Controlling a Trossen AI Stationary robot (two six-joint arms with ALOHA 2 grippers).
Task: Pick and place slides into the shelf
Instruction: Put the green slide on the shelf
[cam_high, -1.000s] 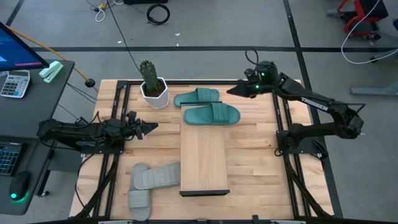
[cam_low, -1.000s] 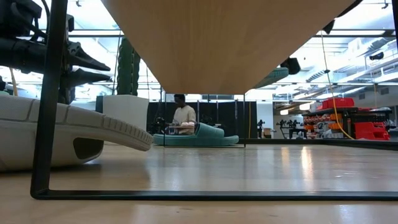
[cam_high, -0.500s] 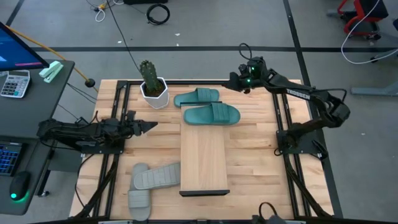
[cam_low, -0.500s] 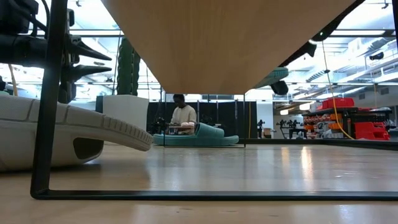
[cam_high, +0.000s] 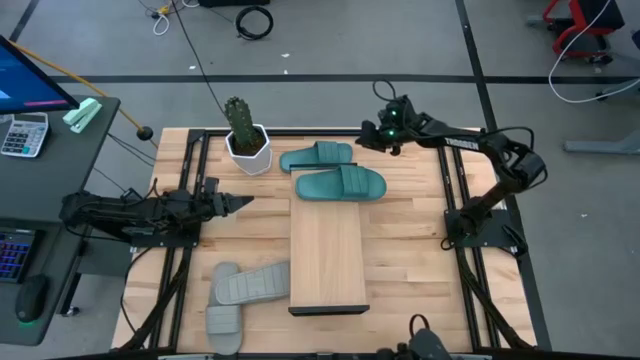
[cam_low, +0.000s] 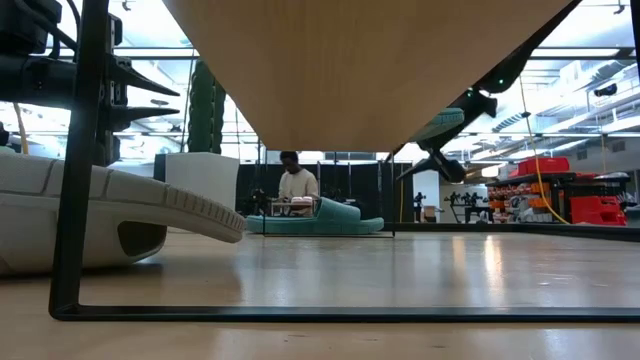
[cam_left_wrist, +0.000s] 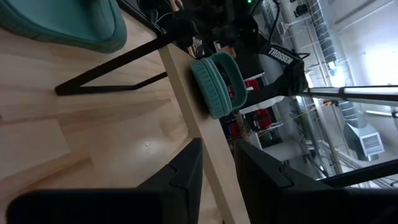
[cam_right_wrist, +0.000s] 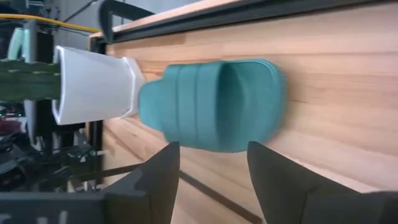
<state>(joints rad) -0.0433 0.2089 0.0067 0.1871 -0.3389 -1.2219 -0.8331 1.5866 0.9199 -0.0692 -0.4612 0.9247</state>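
A wooden surface (cam_high: 400, 250) seen from above. The shelf (cam_high: 327, 255) lies at its centre, one teal slide (cam_high: 341, 184) resting on its far end. A second teal slide (cam_high: 318, 156) sits just behind, beside a potted cactus (cam_high: 243, 135). Two grey slides (cam_high: 240, 295) lie at the shelf's near left. The right pincer (cam_high: 366, 139) hovers near the far teal slide — fingers spread, holding nothing. The left pincer (cam_high: 243, 203) waits at the left edge, fingers slightly parted, empty.
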